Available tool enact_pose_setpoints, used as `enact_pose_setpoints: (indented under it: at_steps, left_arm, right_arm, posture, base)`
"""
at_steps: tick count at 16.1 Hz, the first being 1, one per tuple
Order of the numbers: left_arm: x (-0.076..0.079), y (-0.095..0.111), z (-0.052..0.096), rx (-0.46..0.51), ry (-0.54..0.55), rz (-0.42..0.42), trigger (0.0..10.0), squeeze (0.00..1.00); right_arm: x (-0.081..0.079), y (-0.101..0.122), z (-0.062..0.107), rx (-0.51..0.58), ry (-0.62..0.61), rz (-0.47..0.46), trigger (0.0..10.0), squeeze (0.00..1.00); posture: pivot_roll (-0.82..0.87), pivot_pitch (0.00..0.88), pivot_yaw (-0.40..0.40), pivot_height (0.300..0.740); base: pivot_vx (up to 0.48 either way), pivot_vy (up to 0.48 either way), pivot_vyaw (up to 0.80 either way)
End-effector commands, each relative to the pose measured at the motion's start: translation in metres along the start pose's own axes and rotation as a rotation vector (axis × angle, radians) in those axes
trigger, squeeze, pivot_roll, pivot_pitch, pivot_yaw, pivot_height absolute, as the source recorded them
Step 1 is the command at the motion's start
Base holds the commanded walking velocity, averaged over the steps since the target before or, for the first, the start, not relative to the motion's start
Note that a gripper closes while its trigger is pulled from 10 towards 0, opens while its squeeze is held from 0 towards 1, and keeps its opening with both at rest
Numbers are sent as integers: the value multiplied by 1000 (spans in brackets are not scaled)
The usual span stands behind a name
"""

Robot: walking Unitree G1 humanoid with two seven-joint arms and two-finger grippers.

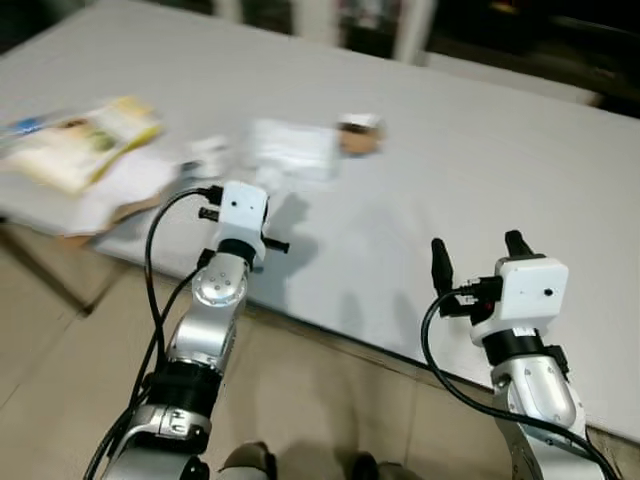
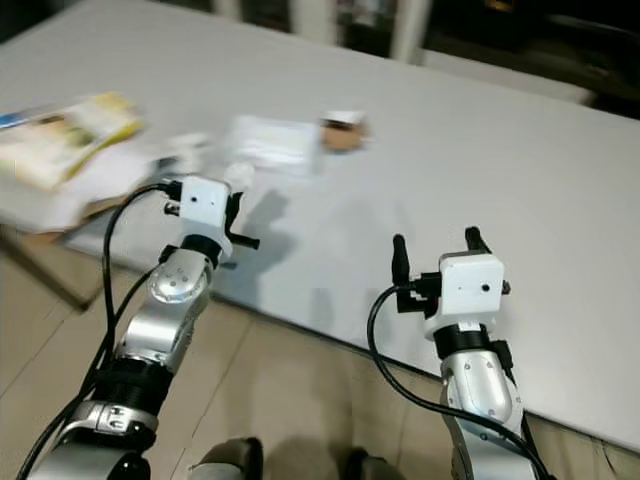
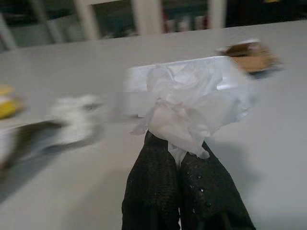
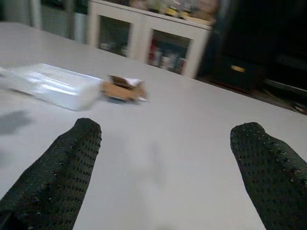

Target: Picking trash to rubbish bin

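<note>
The left arm was seen raised from the lower left, bent at the elbow, its white wrist block lifted over the near edge of the grey tabletop [image 1: 480, 170]. The left claw [image 3: 178, 160] was pressed together on a crumpled white tissue [image 3: 184, 112], which was pinched between the two black fingers [image 3: 153, 187] and held just above the tabletop. The left claw itself was hidden behind the wrist block in the head views.

The right arm was held up from the lower right at about 5 o'clock, forearm nearly vertical, wrist at the tabletop's near edge. The right claw [image 1: 478, 256] was spread wide, its fingers [image 4: 62, 167] pointed out over the bare surface and nothing was held between them.

Beyond the left claw, at roughly 12 o'clock from it, a clear wrapped white packet [image 1: 292, 150] was seen lying flat, and just beside that, at its 3 o'clock, a small brown and white scrap [image 1: 358, 135]. A yellow and green packet [image 1: 80, 140] was lying at about 10 o'clock near the left edge, on top of white paper [image 1: 125, 190]. A small white crumpled item [image 1: 207, 155] was blurred between the yellow and green packet and the wrapped packet. White cabinets [image 4: 148, 36] were visible past the far edge.
</note>
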State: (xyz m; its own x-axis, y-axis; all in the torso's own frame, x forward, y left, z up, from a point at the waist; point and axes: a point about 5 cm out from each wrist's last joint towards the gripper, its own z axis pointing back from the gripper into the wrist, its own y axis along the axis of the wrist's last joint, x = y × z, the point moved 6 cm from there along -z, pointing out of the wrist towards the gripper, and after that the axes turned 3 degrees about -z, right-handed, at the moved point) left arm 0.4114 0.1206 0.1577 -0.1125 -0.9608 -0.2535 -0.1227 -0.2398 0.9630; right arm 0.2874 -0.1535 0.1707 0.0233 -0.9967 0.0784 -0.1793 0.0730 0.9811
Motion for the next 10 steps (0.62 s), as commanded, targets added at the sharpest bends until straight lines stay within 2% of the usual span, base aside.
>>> enact_pose_setpoints:
  at_steps: [1,4,5,10]
  left_arm:
    - [0,5,-4,2,1,17,10000,0]
    - [-5,8,-7,3,17,15,10000,0]
    - [-7,9,-8,5,20,14,10000,0]
    - [-8,14,-9,19,29,17,10000,0]
  right_arm:
    - [1,4,2,14,-2,6,10000,0]
    - [1,4,1,15,1,5,10000,0]
    - [0,4,1,15,5,7,10000,0]
    - [-2,3,0,16,11,9,10000,0]
  posture:
    - [129,118,-38,740]
    - [134,119,-40,740]
    - [134,119,-40,740]
    - [140,119,-42,740]
  base:
    - [0,0,675]
    - [0,0,0]
    - [0,0,475]
    - [0,0,800]
